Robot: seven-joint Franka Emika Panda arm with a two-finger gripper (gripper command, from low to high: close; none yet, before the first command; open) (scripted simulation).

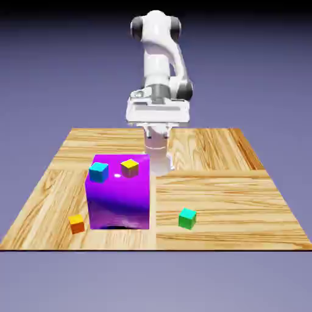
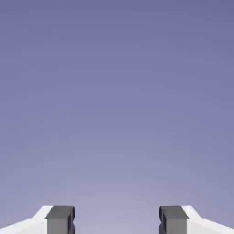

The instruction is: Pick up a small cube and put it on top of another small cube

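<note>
- Fingers [image 2: 117,221] stand spread apart with nothing between them; in your hand view only the plain blue-violet backdrop shows beyond the two grey tips
- Arm [image 1: 159,67] is folded up at the far edge of the counter [image 1: 231,195], its hand well above the wood and apart from every block
- The small green cube [image 1: 187,218] sits on the counter toward the exterior view's right, near the front edge, just beside the big purple block [image 1: 119,195] but apart from it
- You see a cyan cube [image 1: 99,172] and a yellow-topped cube [image 1: 129,167] resting on top of the purple block
- An orange cube [image 1: 76,223] lies on the counter just left of the purple block
</note>
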